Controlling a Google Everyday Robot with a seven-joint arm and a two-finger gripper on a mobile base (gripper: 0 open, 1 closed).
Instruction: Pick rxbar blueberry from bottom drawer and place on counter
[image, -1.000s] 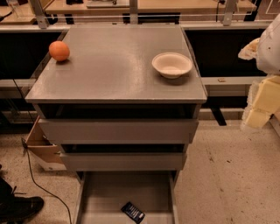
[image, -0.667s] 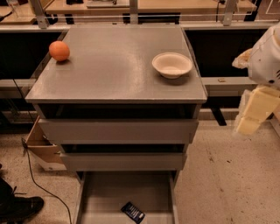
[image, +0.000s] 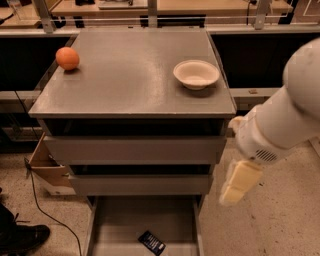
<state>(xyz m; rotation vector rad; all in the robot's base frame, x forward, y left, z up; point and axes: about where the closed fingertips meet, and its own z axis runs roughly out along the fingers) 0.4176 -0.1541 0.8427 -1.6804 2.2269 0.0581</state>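
The rxbar blueberry (image: 152, 242), a small dark flat bar, lies on the grey floor of the open bottom drawer (image: 125, 220), near its front edge. The grey counter (image: 130, 75) tops the drawer cabinet. My gripper (image: 239, 182), cream-coloured, hangs from the white arm (image: 290, 115) at the right of the cabinet, level with the middle drawer and up and to the right of the bar. It holds nothing that I can see.
An orange (image: 67, 58) sits at the counter's left edge and a white bowl (image: 196, 74) at its right. A cardboard box (image: 45, 167) and a cable lie on the floor at the left. A dark shoe (image: 20, 237) shows at the bottom left. Wooden tables stand behind.
The arm and gripper have swung left and down from the right edge of the view to beside the cabinet's right side. The bar, bowl and orange have not moved.
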